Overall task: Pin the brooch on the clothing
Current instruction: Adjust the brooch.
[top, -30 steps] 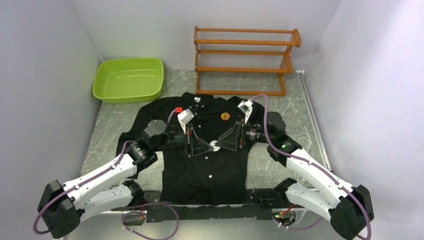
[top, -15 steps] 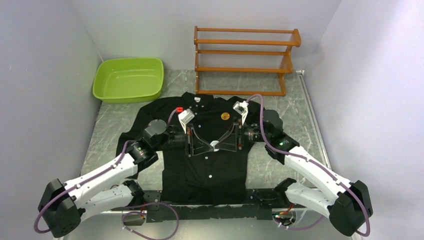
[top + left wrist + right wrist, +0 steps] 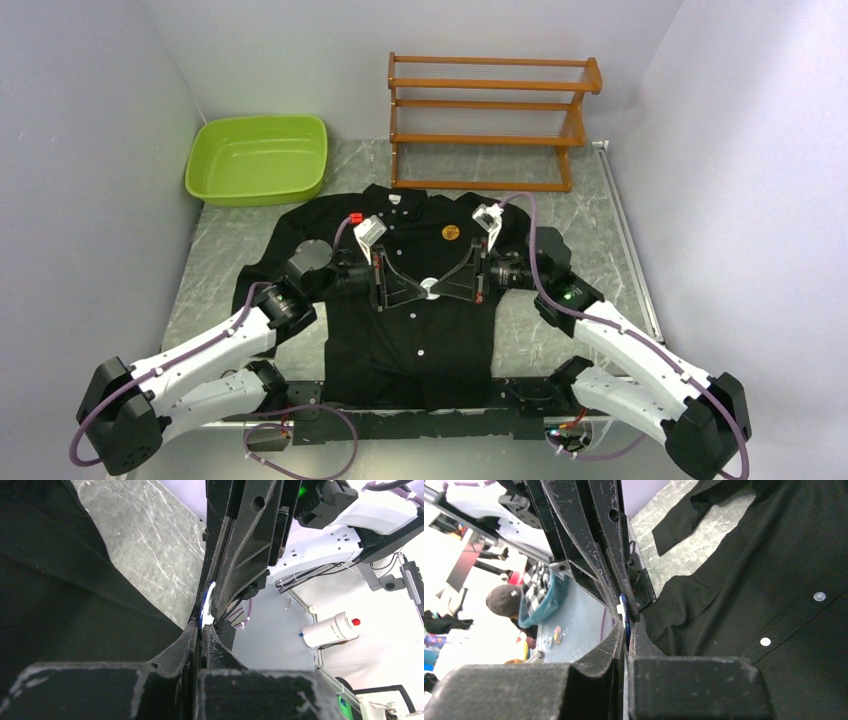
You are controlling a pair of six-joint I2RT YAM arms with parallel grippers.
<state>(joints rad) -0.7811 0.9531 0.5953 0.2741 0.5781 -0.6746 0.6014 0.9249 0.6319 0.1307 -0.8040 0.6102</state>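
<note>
At the far left, a green tub (image 3: pixel 257 160) sits on the back of the grey table (image 3: pixel 210 262). A big black shirt (image 3: pixel 400 340) lies flat in the middle of the table, with its collar at the back and its front facing up. Little white buttons (image 3: pixel 819 596) run down it.

The left gripper (image 3: pixel 200 634) reaches in over the chest of the shirt from the left. Its two fingers are pressed together on a round piece (image 3: pixel 206 602). The piece is tiny and thin, white with some blue. It is held flat, up above the shirt.

The right gripper (image 3: pixel 626 630) comes in from the other side and meets the left one tip to tip. Its fingers are squeezed on the same round piece, so both grippers pinch it at once.

Just behind the grippers and a little to the right, the shiny orange brooch (image 3: pixel 451 232) lies on the shirt near the collar. Nothing is touching it.

Behind the shirt, to the right of the tub, stands a wooden rack (image 3: pixel 490 120).
</note>
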